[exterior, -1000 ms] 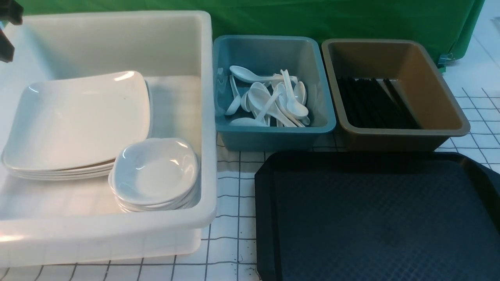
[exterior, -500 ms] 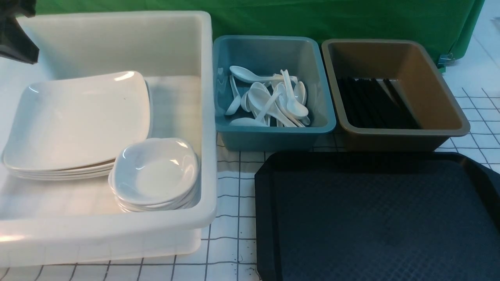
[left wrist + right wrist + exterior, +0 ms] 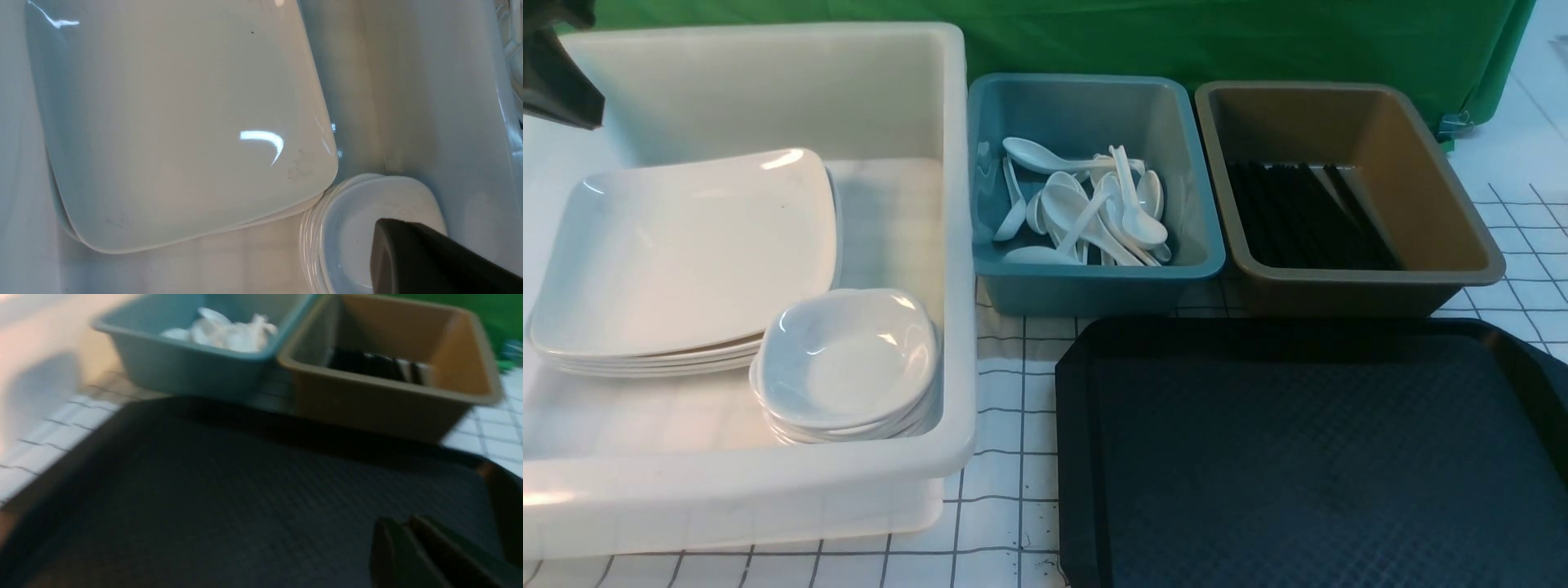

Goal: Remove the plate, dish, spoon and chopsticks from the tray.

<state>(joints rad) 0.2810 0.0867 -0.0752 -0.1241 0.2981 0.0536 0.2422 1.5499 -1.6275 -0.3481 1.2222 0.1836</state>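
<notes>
Zero items on black tray [image 3: 1307, 457]: plate [image 3: 686, 253] and dish [image 3: 849, 359] top stacks in white tub [image 3: 768, 482], spoon [image 3: 1094, 212] in teal tub [image 3: 1094, 290], chopsticks [image 3: 1298, 216] in brown tub [image 3: 1356, 294]; left gripper [image 3: 392, 245] closed, empty, above dish, risks clipping stack if lowered; right gripper [image 3: 408, 539] too blurred to call.

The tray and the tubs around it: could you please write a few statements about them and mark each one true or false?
1. The tray has nothing on it. True.
2. The spoons lie in the brown tub. False: they lie in the teal tub.
3. The chopsticks lie in the brown tub. True.
4. The dishes are stacked on top of the plates. False: they stand beside them in the white bin.
</notes>
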